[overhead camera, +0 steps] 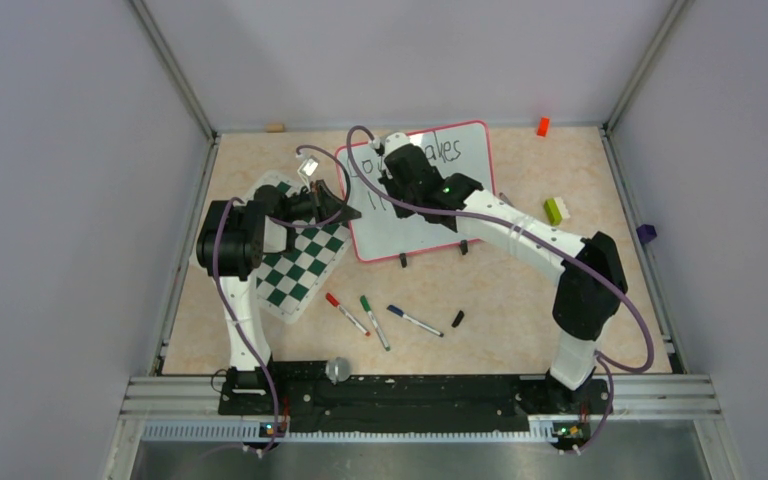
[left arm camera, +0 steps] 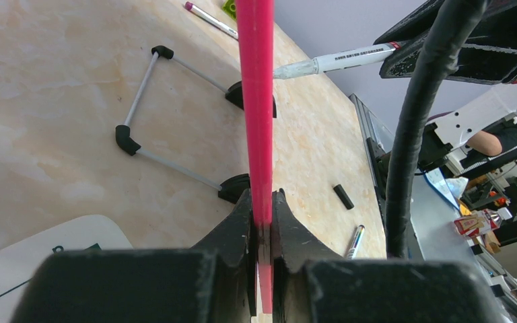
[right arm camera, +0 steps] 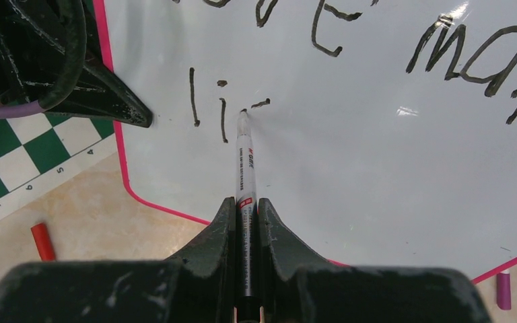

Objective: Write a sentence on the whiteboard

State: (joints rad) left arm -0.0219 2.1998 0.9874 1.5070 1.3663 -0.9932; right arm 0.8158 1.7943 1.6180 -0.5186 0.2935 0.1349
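The whiteboard, white with a thin red frame, stands tilted at the back middle of the table. My left gripper is shut on its left red edge, which runs between the jaws. My right gripper is shut on a black marker. The marker's tip touches the board. The sentence shows "Love ma..." on the top line. Below it are "li" and a short stroke at the tip. From above, my right arm hides the middle of the writing; "akes" shows.
A green-and-white checkered mat lies under my left arm. Red, green and blue markers and a black cap lie in front. An orange block and a yellow-green block lie to the right.
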